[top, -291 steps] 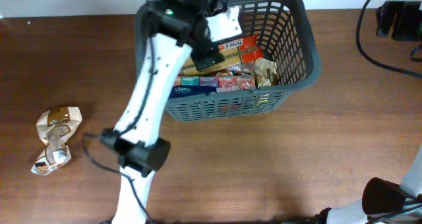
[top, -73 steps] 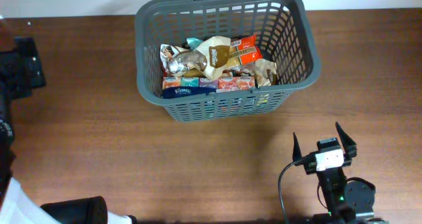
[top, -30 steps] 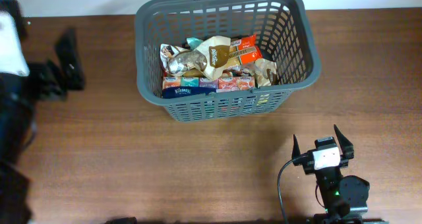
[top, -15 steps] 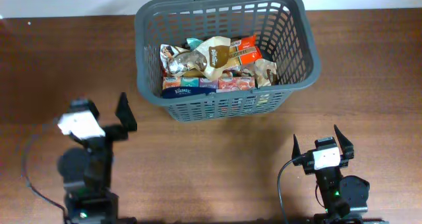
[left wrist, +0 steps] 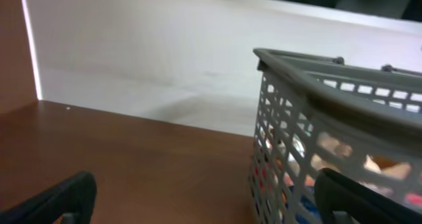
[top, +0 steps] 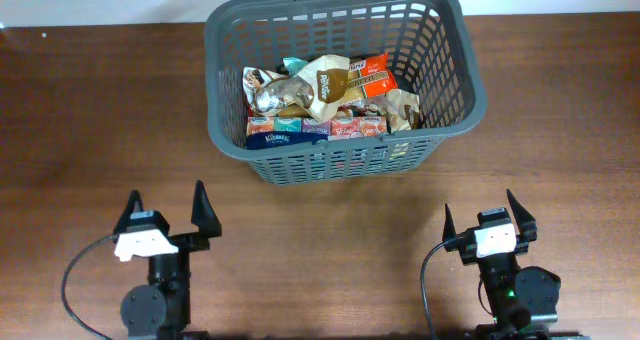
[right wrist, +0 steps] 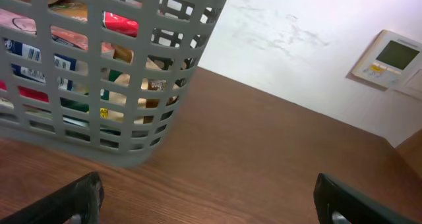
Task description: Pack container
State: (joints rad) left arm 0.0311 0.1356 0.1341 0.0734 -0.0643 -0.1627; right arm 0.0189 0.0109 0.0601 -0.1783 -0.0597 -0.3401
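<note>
The dark grey slotted basket stands at the table's far middle and holds several food packets and boxes. It shows at the right of the left wrist view and the upper left of the right wrist view. My left gripper is open and empty at the near left, well short of the basket. My right gripper is open and empty at the near right. In each wrist view only the fingertips show, wide apart.
The brown wooden table runs between the grippers and the basket. A white wall rises behind the table. A wall thermostat shows at the right. A black cable loops beside each arm base.
The left arm has swung down from the table's left side and settled at the near left, gripper open. The right arm has also come down, and the basket has not moved.
</note>
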